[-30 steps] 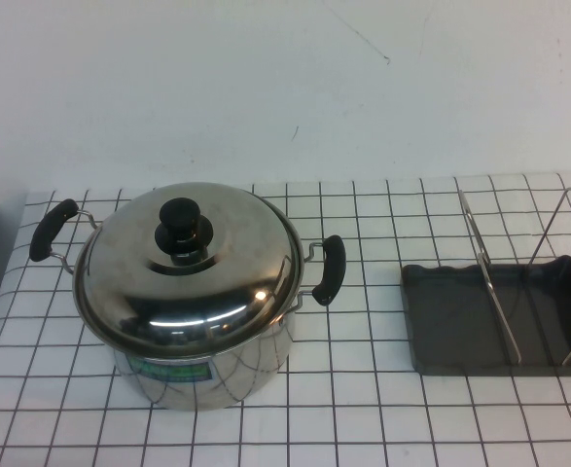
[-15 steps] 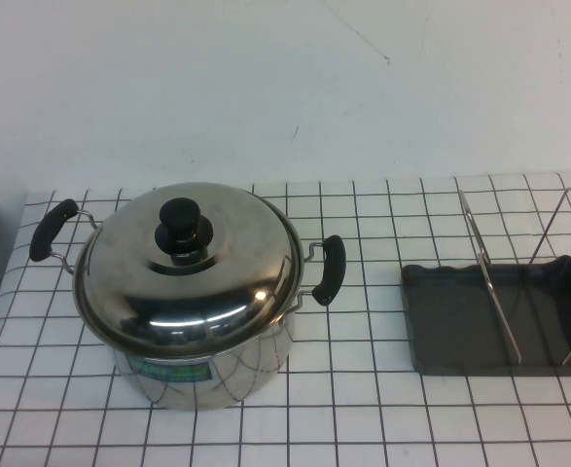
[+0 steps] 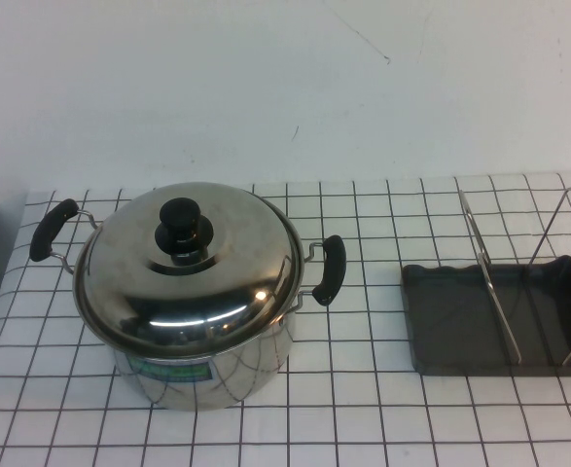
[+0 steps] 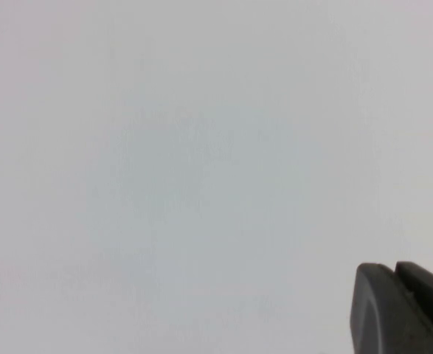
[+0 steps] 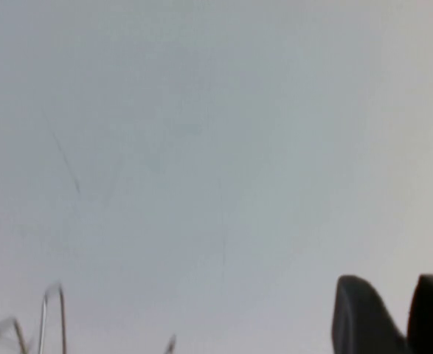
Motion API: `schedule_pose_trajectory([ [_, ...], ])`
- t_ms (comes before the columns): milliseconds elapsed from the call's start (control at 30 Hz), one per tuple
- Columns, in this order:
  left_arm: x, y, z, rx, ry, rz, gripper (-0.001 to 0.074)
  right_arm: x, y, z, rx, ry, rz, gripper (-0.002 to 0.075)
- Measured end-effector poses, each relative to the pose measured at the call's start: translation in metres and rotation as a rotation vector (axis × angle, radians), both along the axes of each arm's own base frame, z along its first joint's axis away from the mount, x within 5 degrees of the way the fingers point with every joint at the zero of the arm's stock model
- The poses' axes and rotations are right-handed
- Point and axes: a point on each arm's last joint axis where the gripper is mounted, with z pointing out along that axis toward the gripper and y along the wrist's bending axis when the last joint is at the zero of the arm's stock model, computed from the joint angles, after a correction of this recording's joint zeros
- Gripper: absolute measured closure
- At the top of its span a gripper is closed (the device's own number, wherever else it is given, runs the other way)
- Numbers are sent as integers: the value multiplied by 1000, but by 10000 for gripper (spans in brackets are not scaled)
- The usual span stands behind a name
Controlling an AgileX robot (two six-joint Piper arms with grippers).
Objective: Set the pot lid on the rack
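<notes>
Steel pot (image 3: 193, 365), left of centre on the gridded table (image 3: 363, 409), with 2 black side handles. The lid (image 3: 190, 268) sits closed on the pot, its black knob (image 3: 180, 222) at the centre. Well apart to the right, near the table's right edge, stands the rack (image 3: 504, 292): wire prongs upright in a dark grey tray (image 3: 450, 326). Neither arm appears in the high view. The left gripper (image 4: 400, 310) shows only as a dark tip against a blank wall; whether released or clenched cannot be told. The right gripper (image 5: 389, 313) shows 2 dark fingertips with a narrow gap between them, grasping nothing, with wire tips of the rack showing nearby.
</notes>
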Motion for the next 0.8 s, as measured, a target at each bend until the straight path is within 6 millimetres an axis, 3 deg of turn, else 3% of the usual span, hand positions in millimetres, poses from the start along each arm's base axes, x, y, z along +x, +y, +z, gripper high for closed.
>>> schedule_pose_trajectory([
  [200,-18,2,33,15,-421,28,738,-15,16,28,-71,-350,165,572],
  [367,-31,2,45,21,-609,40,738,-26,21,39,-63,-514,236,572],
  [800,-38,1,50,36,-708,37,738,-28,18,42,1,-552,239,572],
])
